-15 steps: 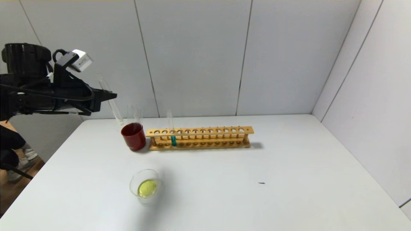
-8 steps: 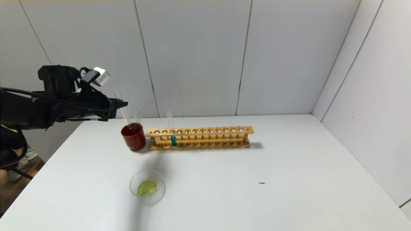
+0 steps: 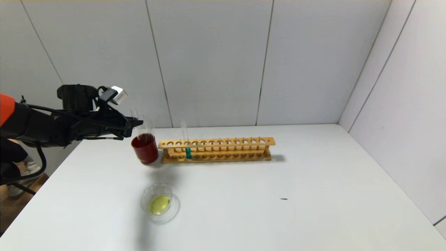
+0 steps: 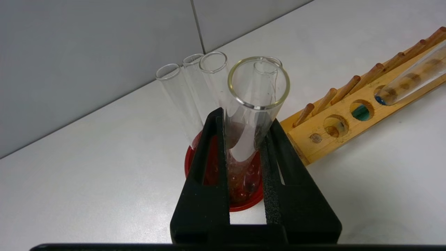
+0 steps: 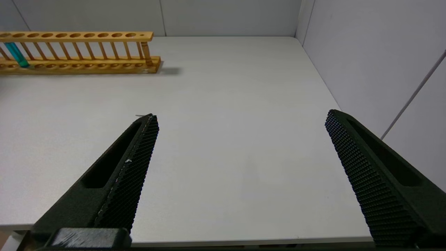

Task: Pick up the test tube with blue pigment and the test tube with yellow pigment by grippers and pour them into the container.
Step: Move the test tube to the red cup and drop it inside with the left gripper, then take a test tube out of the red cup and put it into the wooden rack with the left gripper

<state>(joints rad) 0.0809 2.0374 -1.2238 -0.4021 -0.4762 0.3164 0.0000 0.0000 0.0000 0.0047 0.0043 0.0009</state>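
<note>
My left gripper (image 3: 138, 122) (image 4: 244, 120) is shut on the test tube with yellow pigment (image 3: 135, 116) (image 4: 251, 115). The tube stands nearly upright with its lower end inside the dark red cup (image 3: 145, 149) (image 4: 245, 206), and no yellow shows in it. The container (image 3: 174, 209) sits near the table's front left and holds yellow liquid. The test tube with blue pigment (image 3: 185, 139) (image 4: 411, 80) (image 5: 15, 54) stands in the wooden rack (image 3: 244, 142) (image 4: 348, 129) (image 5: 87, 35). My right gripper (image 5: 240, 116) is open and empty over the table's near right part, outside the head view.
Several colourless empty tubes (image 3: 148, 122) (image 4: 181, 94) lean in the red cup, close beside the held tube. The rack's left end is just right of the cup. A small dark speck (image 3: 284, 199) lies on the white table. Walls close the back and right.
My left arm has moved right and down with the tube, from high left of the cup to over it. The tube's lower end now sits in the cup.
</note>
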